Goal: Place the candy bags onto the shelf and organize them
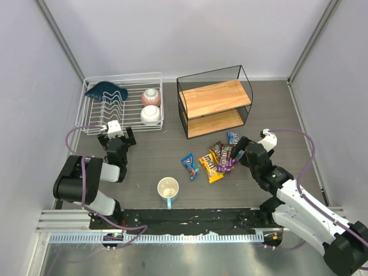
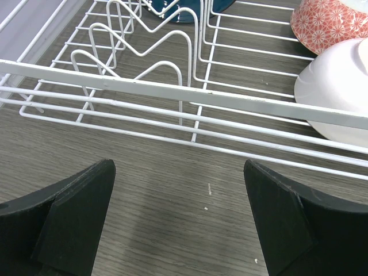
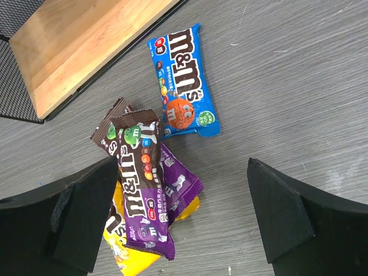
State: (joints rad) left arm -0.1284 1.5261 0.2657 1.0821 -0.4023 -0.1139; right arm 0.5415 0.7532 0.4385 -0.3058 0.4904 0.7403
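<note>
Both boards of shelf (image 1: 214, 99) bare; candy bags (image 1: 217, 159) heaped on table (image 1: 144, 155) just before it, one blue bag (image 1: 190, 165) apart. I held right gripper (image 3: 183, 213) spread wide over heap, pinching nothing: first pick pending, next move descent onto top dark bag (image 3: 141, 184). Only wrist view showed stacking order. Left gripper (image 2: 178, 221) spread, idle by dish rack (image 2: 172, 86).

In the right wrist view, the yellow candy bag (image 3: 135, 261) lies mostly under the purple candy bags (image 3: 146, 195), and the shelf (image 3: 80, 46) runs off the top edge. The left wrist view crops the white bowl (image 2: 339, 92).
</note>
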